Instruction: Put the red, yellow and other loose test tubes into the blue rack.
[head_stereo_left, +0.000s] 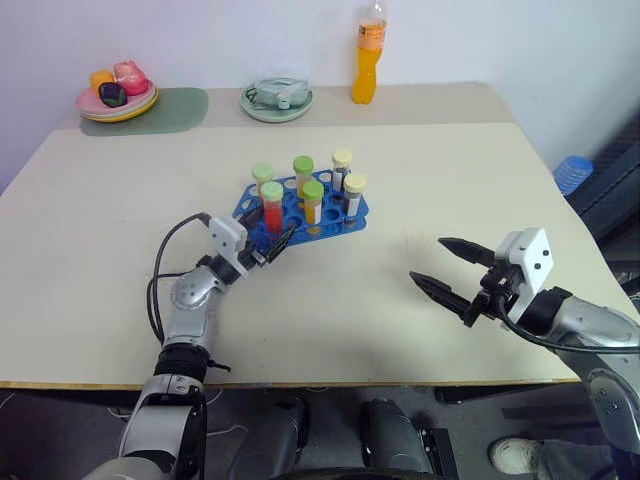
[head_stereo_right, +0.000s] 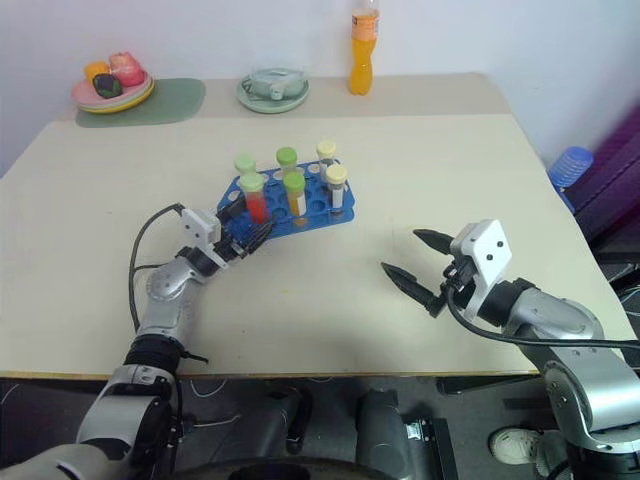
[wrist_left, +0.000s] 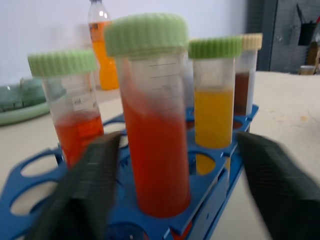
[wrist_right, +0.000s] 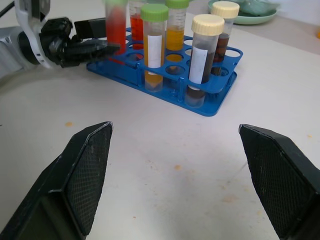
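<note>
Currently, left pincer (head_stereo_left: 277, 243): released, fingers either side of the red-filled clear plastic tube (head_stereo_left: 272, 208) seated in the bright blue plastic rack (head_stereo_left: 352, 213).
Retreat: straight back, clear of neighbouring caps.
Right pincer (head_stereo_left: 452, 270): released, empty.

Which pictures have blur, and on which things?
Left wrist view: the near red tube and the left gripper's fingers are soft, the orange bottle too. Right wrist view: only the red tube's top is smeared. Head views: sharp, blue rack clear.

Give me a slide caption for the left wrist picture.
Open left end effector flanking a red-filled tube standing in the blue rack.
</note>
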